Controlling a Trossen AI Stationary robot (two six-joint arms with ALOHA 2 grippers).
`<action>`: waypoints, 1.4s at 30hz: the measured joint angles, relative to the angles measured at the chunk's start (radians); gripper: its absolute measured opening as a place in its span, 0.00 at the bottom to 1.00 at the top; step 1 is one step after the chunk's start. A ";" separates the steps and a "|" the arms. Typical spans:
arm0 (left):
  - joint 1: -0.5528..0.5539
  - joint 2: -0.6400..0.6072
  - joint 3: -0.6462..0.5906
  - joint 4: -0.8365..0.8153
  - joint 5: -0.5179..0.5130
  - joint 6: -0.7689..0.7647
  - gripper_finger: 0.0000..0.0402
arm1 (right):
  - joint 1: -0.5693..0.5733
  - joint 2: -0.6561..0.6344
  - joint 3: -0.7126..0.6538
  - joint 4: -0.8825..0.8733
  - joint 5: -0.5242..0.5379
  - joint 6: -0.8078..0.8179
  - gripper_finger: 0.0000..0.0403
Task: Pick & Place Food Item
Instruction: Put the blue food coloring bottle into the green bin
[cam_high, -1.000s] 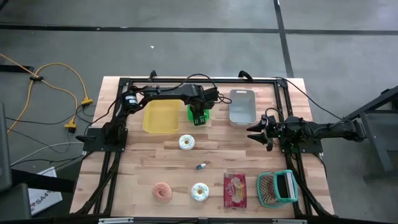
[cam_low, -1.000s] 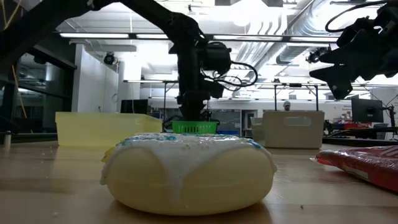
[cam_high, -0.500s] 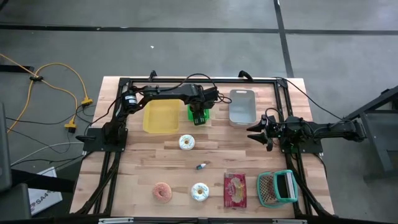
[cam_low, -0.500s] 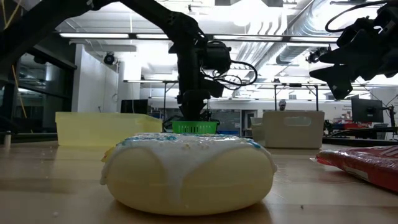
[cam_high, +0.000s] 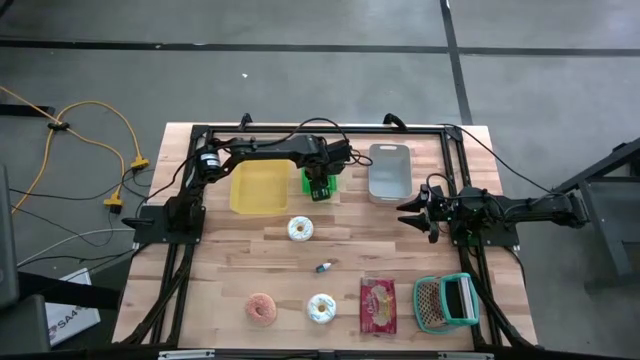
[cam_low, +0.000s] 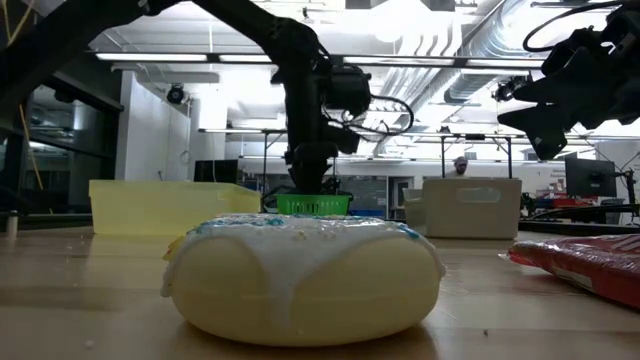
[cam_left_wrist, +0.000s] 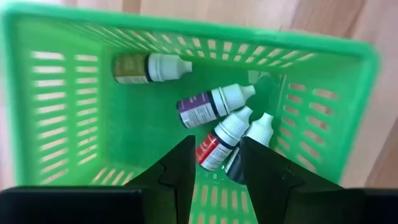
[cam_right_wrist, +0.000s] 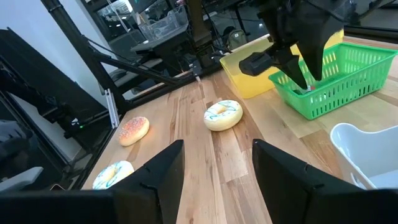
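Note:
My left gripper (cam_high: 320, 188) points down into the green basket (cam_left_wrist: 62, 93) at the table's far middle, fingers (cam_left_wrist: 180, 162) open. Several small dropper bottles lie on the basket floor. A red-labelled bottle (cam_left_wrist: 214, 149) shows in the gap between the fingers; I cannot tell whether they touch it. The food lies nearer: a white-iced doughnut (cam_high: 300, 229), a pink doughnut (cam_high: 262, 308), a sprinkled doughnut (cam_high: 321, 308) and a red snack packet (cam_high: 378, 304). My right gripper (cam_high: 408, 212) waits open and level by the table's right side.
A yellow tray (cam_high: 263, 187) stands left of the green basket and a grey bin (cam_high: 389, 172) right of it. A teal basket (cam_high: 445, 303) sits at the near right. One small bottle (cam_high: 324, 267) lies on the wood mid-table.

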 joint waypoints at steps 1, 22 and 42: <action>0.000 -0.010 0.001 0.000 0.000 0.001 0.30 | 0.000 0.000 0.000 0.000 0.000 0.000 0.43; -0.070 -0.156 0.005 0.008 -0.052 0.019 0.30 | 0.000 0.000 0.000 0.000 0.000 0.000 0.43; -0.389 -0.156 0.005 0.000 -0.052 -0.316 0.30 | 0.000 0.000 0.000 0.000 0.000 0.000 0.43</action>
